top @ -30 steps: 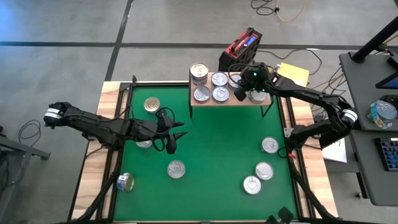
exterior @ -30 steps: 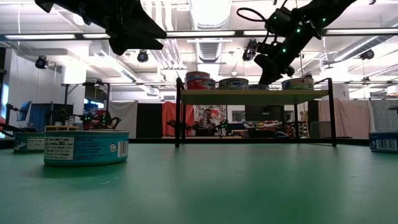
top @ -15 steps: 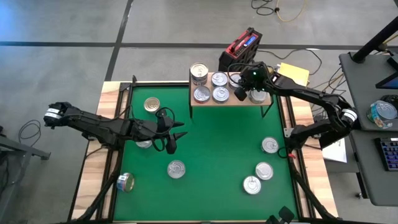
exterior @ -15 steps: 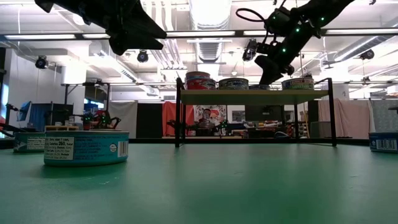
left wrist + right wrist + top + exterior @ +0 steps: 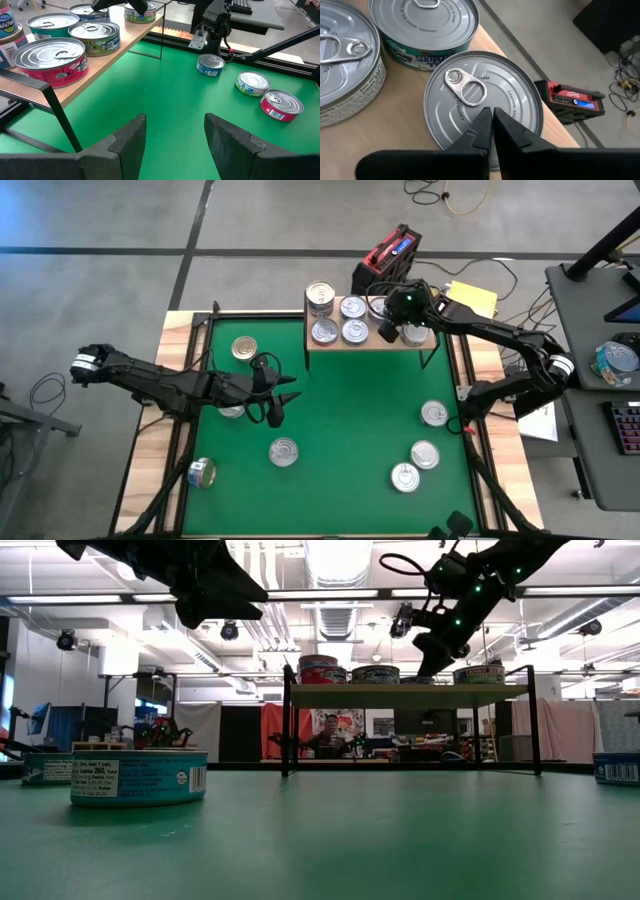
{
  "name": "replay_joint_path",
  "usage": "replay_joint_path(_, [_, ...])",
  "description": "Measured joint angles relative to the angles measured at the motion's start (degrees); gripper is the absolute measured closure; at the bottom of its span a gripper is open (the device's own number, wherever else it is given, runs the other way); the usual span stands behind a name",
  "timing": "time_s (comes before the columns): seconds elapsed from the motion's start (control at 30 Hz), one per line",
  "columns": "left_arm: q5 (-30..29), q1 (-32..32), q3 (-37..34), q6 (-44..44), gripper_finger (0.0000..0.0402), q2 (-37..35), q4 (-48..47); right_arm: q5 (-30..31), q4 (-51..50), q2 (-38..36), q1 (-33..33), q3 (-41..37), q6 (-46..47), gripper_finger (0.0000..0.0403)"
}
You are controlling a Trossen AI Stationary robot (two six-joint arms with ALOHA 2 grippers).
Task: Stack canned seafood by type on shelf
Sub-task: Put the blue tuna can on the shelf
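The left jaws are standing open with nothing between them, hanging over the green mat on the bench, while the right jaws are pressed shut and empty above the shelf. From above, the shelf is sitting at the mat's far edge carrying several cans, with a taller stack at its left end; more cans are lying scattered on the mat. At table height, the shelf is standing on thin black legs with cans along its top, and a blue-labelled can is resting on the mat nearby. The left wrist view is showing two dark fingers spread apart, facing three loose cans. The right wrist view is showing closed fingers just above a silver can on the shelf.
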Motion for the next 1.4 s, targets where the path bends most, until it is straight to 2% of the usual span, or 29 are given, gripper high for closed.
replay_joint_path(0.57, [0.0, 0.0, 0.0, 0.0, 0.0217, 0.0, 0.0, 0.1, 0.3, 0.0, -0.6, 0.0, -4.2, 0.0394])
replay_joint_path(1.4, [0.0, 0.0, 0.0, 0.0, 0.0217, 0.0, 0.0, 1.5, 3.7, -0.4, -0.6, 0.0, -4.5, 0.0394])
